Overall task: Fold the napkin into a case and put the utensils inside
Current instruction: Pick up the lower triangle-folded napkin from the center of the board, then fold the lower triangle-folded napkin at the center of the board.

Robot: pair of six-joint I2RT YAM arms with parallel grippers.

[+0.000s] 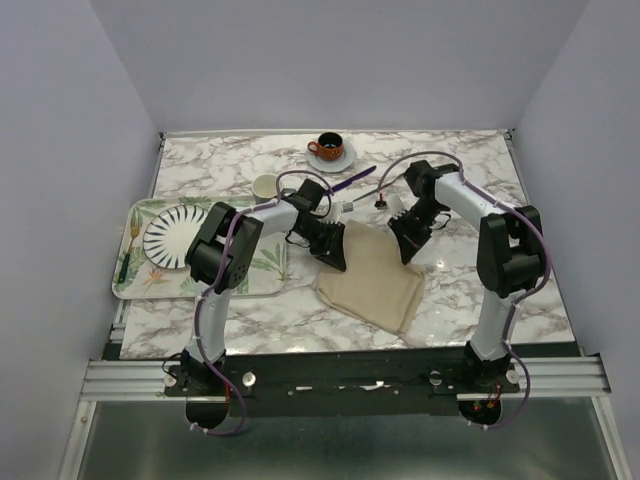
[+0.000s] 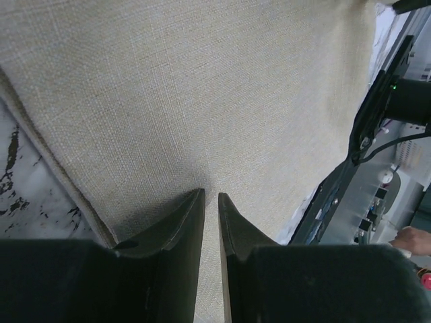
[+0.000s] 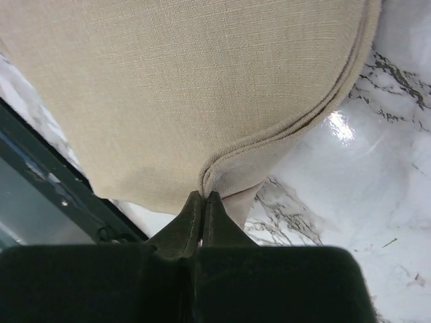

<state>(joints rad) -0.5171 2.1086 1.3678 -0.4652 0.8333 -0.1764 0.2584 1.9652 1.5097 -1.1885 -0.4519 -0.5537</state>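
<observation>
From my station I see a white marble surface (image 1: 470,300) carrying a folded beige napkin (image 1: 375,285) near the middle, a leaf-printed tray (image 1: 265,265) at left, and (toward the far edge) a saucer (image 1: 331,157), a cream cup (image 1: 265,187) and a purple knife (image 1: 352,178).

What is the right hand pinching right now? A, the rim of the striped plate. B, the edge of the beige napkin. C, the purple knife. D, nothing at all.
B: in the right wrist view, the right hand has its fingers closed together on the hemmed edge of the napkin.
</observation>
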